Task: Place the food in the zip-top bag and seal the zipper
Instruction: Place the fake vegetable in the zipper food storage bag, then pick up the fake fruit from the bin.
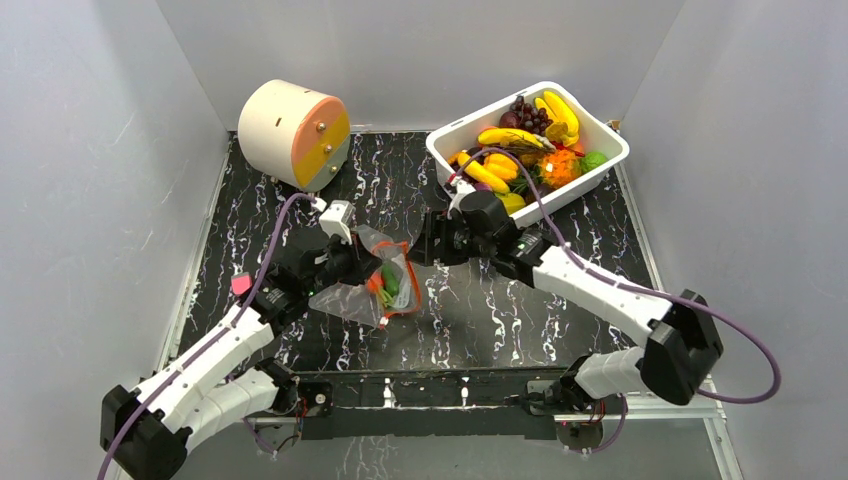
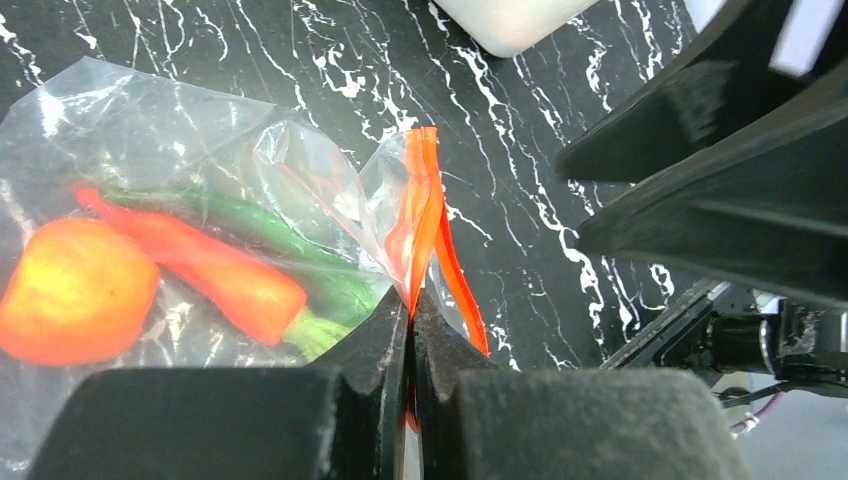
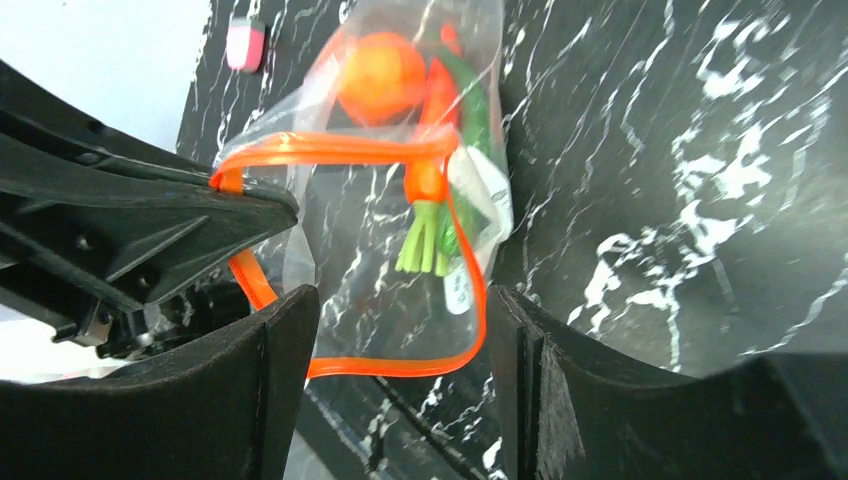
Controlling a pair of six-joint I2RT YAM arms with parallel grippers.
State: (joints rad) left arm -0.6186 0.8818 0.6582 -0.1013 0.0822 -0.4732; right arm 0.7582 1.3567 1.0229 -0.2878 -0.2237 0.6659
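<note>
The clear zip-top bag's mouth is held up above the black marbled table, its orange-red zipper (image 1: 407, 283) gaping as an open loop. Inside are a peach (image 2: 72, 290), a carrot (image 2: 205, 268) and a green piece (image 2: 285, 240). My left gripper (image 2: 412, 305) is shut on one side of the zipper (image 2: 420, 215); it also shows in the top view (image 1: 368, 266). My right gripper (image 3: 400, 385) is open and empty, its jaws either side of the zipper loop (image 3: 472, 300) near the bag's mouth, and shows in the top view (image 1: 420, 243). More food (image 1: 520, 150) fills the white tub.
The white tub (image 1: 610, 135) stands at the back right, its corner in the left wrist view (image 2: 510, 20). A cream and orange cylinder (image 1: 293, 133) lies at the back left. A small pink object (image 1: 241, 284) sits by the left arm. Grey walls surround the table.
</note>
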